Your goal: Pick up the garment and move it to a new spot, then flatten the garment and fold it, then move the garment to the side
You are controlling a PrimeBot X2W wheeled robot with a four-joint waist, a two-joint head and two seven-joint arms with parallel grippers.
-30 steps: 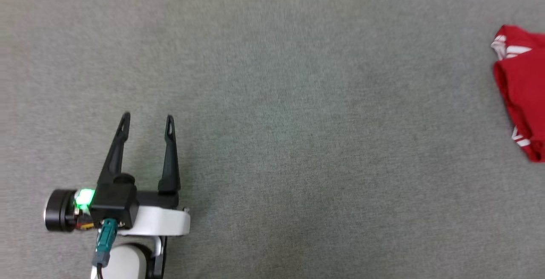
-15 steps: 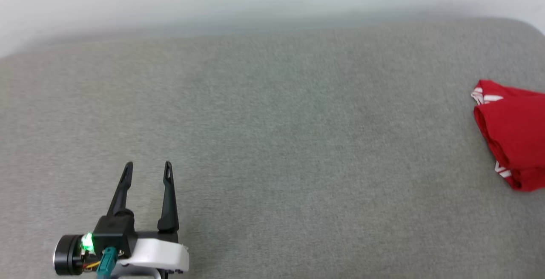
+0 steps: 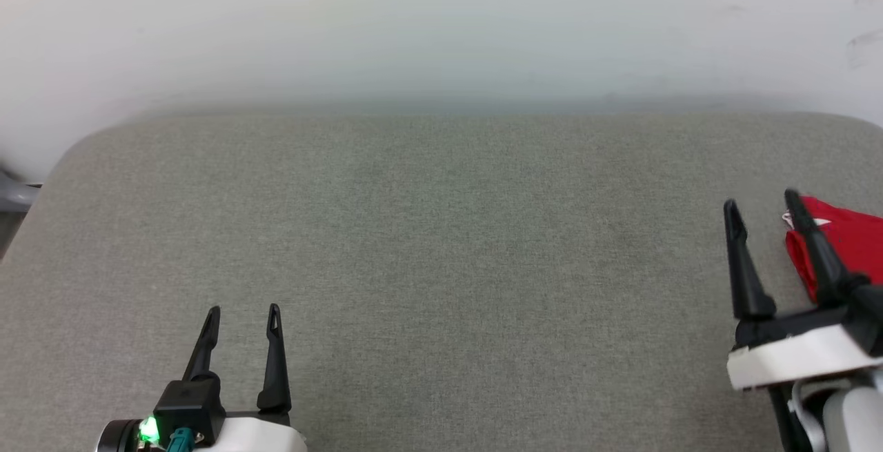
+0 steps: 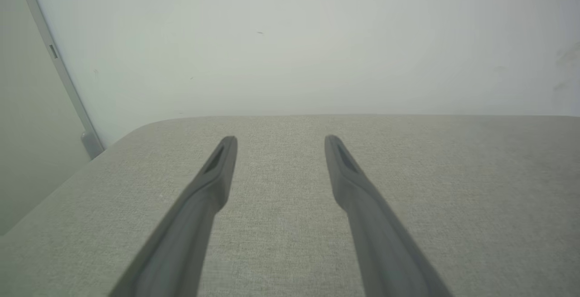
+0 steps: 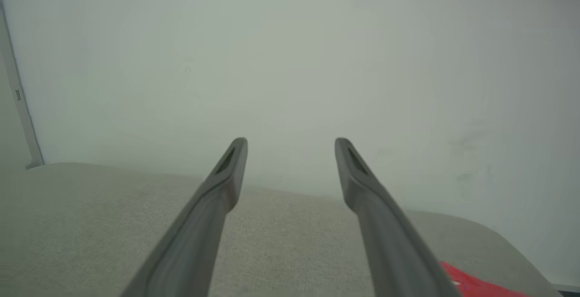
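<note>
The garment [image 3: 847, 245] is a folded red bundle with a bit of white trim, lying at the far right edge of the grey table [image 3: 441, 245]. My right gripper [image 3: 759, 207] hovers open just in front of it, its outer finger overlapping the red cloth in the head view. A red corner of the garment [image 5: 471, 283] peeks out at the bottom right of the right wrist view, beside the spread right gripper [image 5: 291, 145]. My left gripper [image 3: 243, 312] stands open and empty at the lower left, far from the garment; the left wrist view has the left gripper [image 4: 280, 142] above bare cloth.
A pale wall [image 3: 441, 24] rises right behind the table's far edge. The table's corners are rounded. A grey frame or post [image 4: 59, 75] stands at the left, beyond the table's left corner.
The head camera has tilted up, bringing the wall and the table's far edge into view. My right gripper has come into the picture next to the garment. Both grippers stay open.
</note>
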